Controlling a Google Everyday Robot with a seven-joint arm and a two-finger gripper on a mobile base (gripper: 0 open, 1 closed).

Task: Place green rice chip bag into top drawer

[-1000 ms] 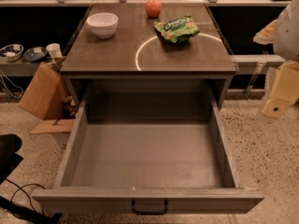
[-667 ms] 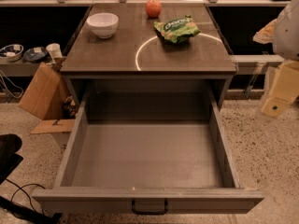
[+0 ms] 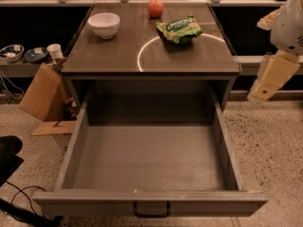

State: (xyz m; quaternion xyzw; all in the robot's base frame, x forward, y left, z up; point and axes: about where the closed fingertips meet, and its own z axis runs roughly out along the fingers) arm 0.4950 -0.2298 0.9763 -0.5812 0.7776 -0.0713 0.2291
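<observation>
The green rice chip bag [image 3: 179, 29] lies on the cabinet top, right of middle and towards the back, across a curved white line. The top drawer [image 3: 149, 156] is pulled fully out towards me, with a bare grey bottom and a black handle [image 3: 151, 211] on its front panel. My gripper [image 3: 271, 78], cream-coloured, hangs off the cabinet's right side, level with the top's front edge. It is to the right of the bag, nearer to me, and holds nothing.
A white bowl [image 3: 104, 24] stands at the left of the cabinet top and a red apple [image 3: 155, 7] at the back, just left of the bag. A cardboard box [image 3: 45, 96] leans on the floor to the left. A low shelf [image 3: 28, 65] holds dishes and a cup.
My gripper has moved a little to the left, closer to the cabinet's right side. The bag, bowl, apple and drawer have not moved.
</observation>
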